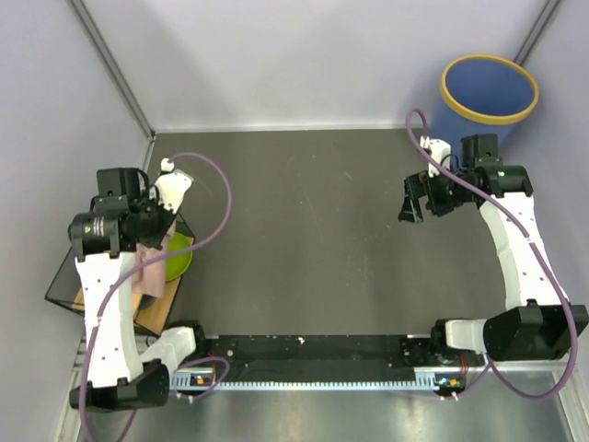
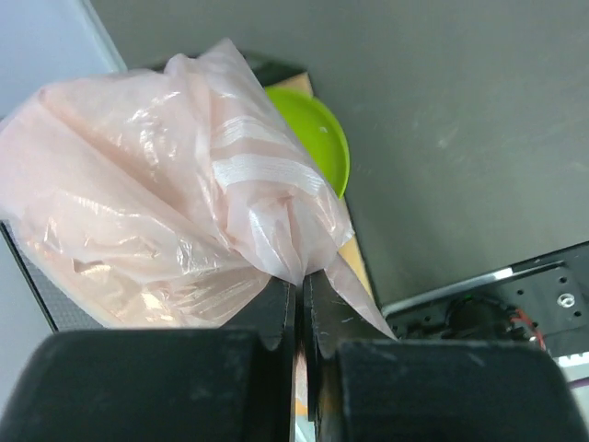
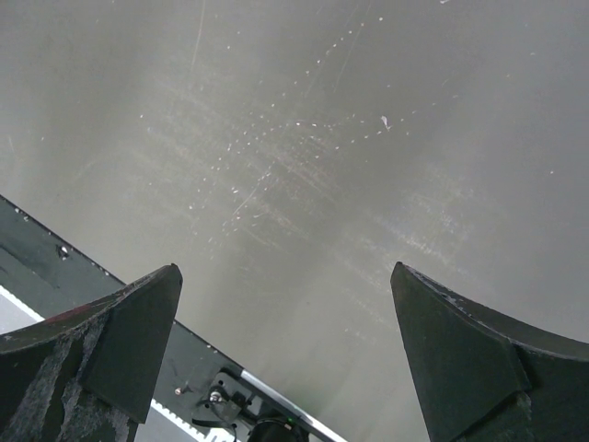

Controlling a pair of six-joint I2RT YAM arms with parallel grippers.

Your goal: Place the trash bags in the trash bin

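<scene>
- We list one crinkly pale pink translucent plastic bag (image 2: 156, 184), clamped in our left gripper (image 2: 300, 308), bunched just ahead.
- Our right gripper (image 3: 285, 313): jaws wide apart.

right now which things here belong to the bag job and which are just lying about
Part of the job:
- pink trash bag, pinched in the left end effector
- blue trash bin, far right corner
- right end effector, open and holding nothing

Just lying about:
- green bowl, behind the bag
- brown board under the bowl
</scene>
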